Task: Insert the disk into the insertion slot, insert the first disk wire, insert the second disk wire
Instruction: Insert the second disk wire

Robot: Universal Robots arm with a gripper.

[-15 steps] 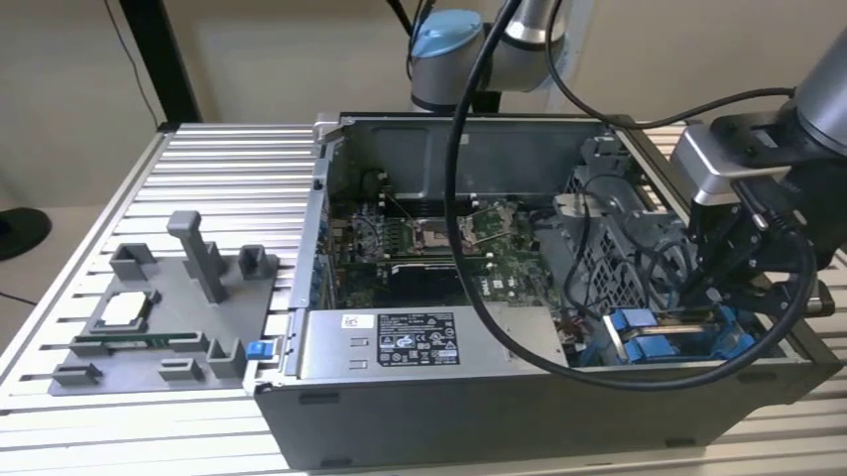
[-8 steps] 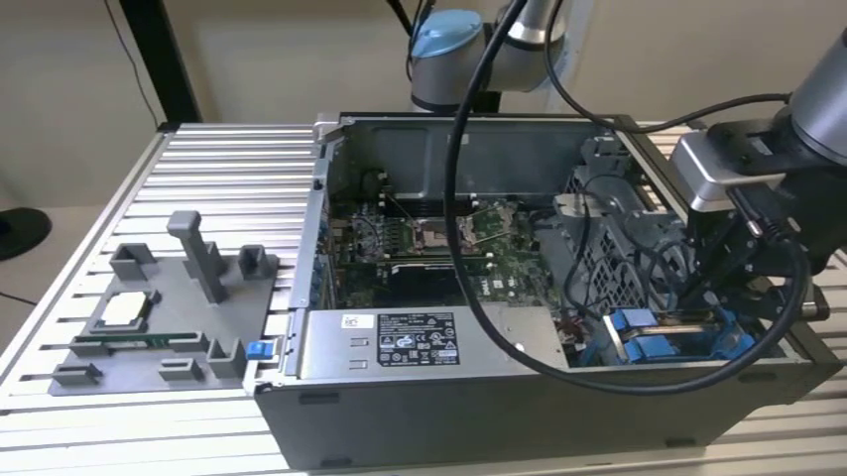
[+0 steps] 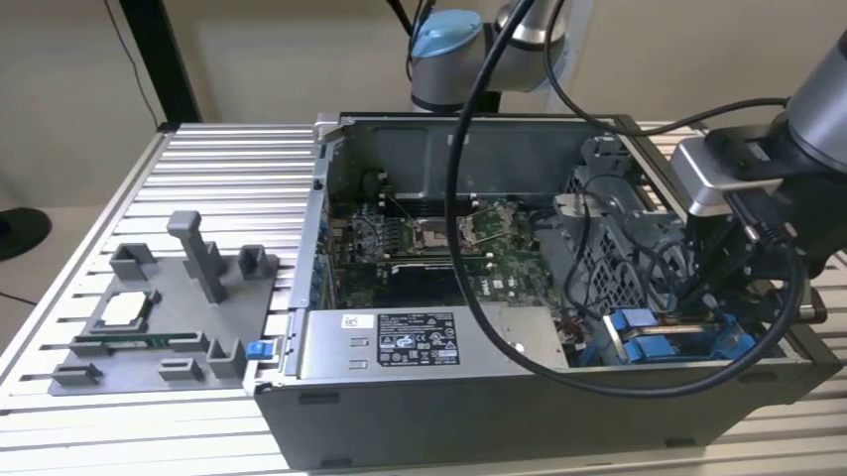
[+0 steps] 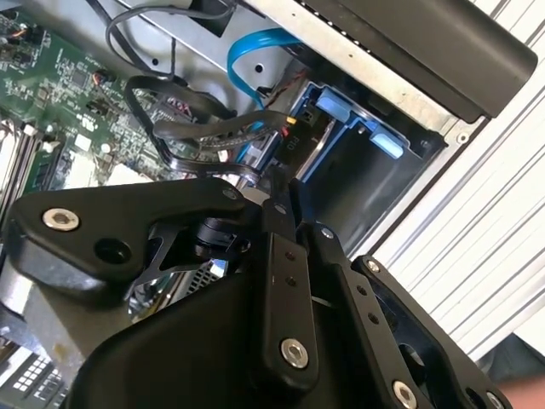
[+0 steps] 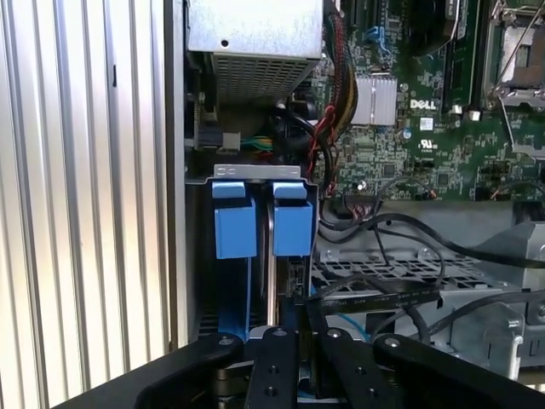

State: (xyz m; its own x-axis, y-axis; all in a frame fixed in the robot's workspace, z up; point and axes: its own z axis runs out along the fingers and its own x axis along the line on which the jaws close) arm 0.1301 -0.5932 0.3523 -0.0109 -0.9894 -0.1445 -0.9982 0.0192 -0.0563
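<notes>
My gripper (image 3: 685, 302) reaches down into the front corner of the open computer case, on the exterior view's right. In both wrist views its black fingers (image 5: 274, 358) stand close together over the insertion slot (image 5: 255, 171), a grey metal bay. Two bright blue tabs (image 5: 292, 226) stand in that bay. Between them runs a thin silver edge (image 5: 271, 273), which I take for the disk. A flat black wire (image 5: 375, 297) leads straight in between the fingertips (image 4: 277, 183), and its end is hidden there. A blue wire (image 4: 254, 44) loops nearby.
The motherboard (image 3: 437, 238) lies on the case floor, and the grey power-supply box (image 3: 417, 342) sits along the near wall. A metal drive cage (image 3: 602, 248) crowds the gripper. A grey fixture (image 3: 173, 317) with parts stands on the slatted aluminium table at the exterior view's left.
</notes>
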